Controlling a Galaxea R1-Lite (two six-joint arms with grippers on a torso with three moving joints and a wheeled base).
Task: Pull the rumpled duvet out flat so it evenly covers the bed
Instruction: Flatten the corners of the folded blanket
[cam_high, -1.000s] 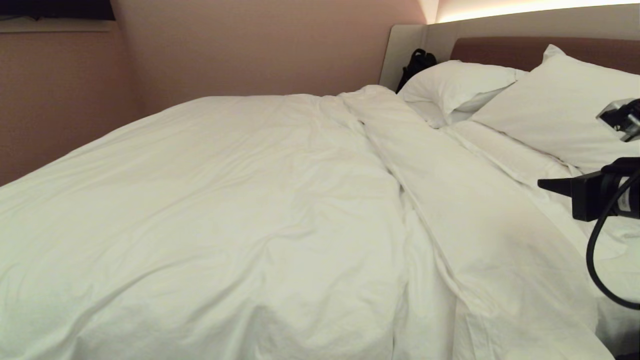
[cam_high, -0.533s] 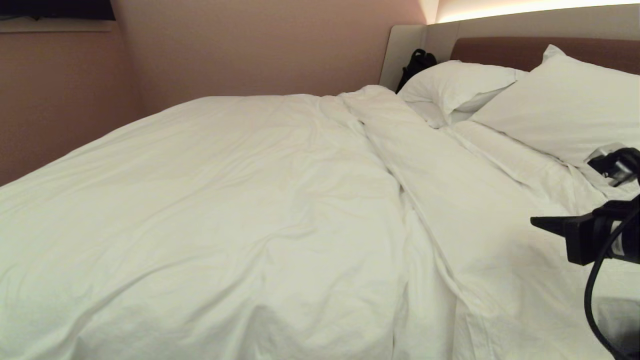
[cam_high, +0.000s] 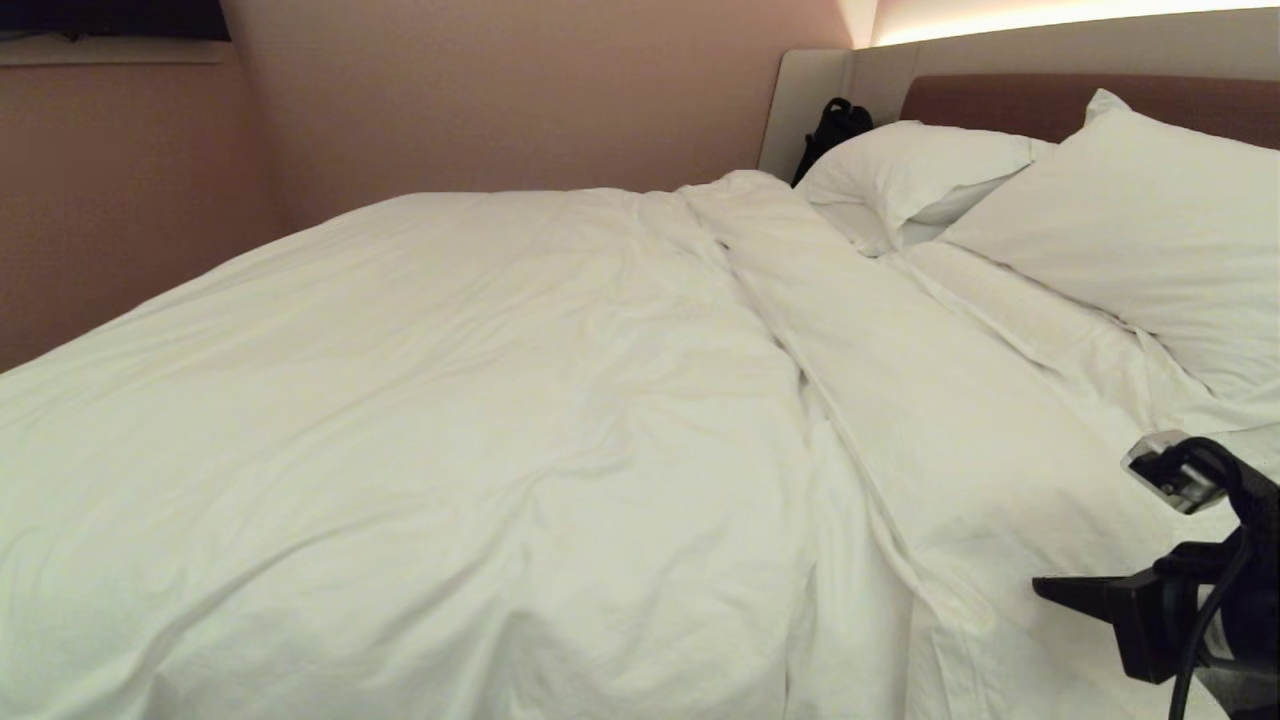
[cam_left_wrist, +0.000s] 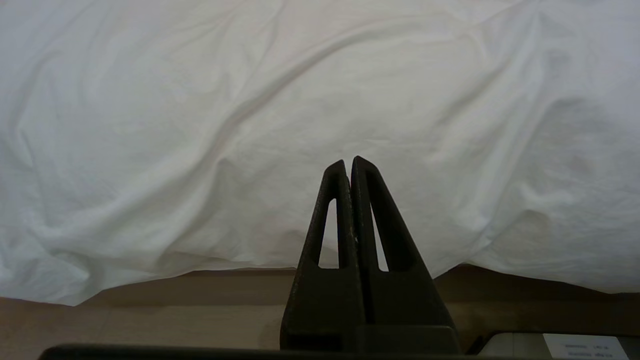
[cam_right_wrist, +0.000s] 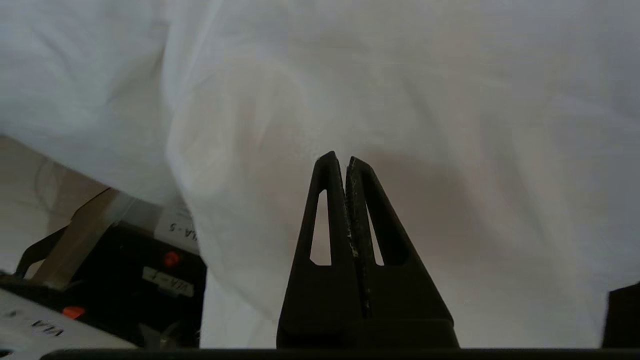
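At the near right, the right end effector (cam_high: 1045, 585) is hovering closed and empty over the duvet (cam_high: 450, 420); the left end effector (cam_left_wrist: 348, 165) is parked closed beside the hanging near edge. The duvet is lying across the bed (cam_high: 1060, 105), ridged right of centre. The next grasp should pinch that ridge's edge and draw it rightward, toward the far pillows (cam_high: 1130, 220).

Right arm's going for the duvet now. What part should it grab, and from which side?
Judging by the layout, take the duvet by the folded-back band along its pillow-side edge, near the bed's near side. Approach from the right, where the right gripper, shut, already hovers. That doubled edge forms a raised ridge, so open first, then pinch.
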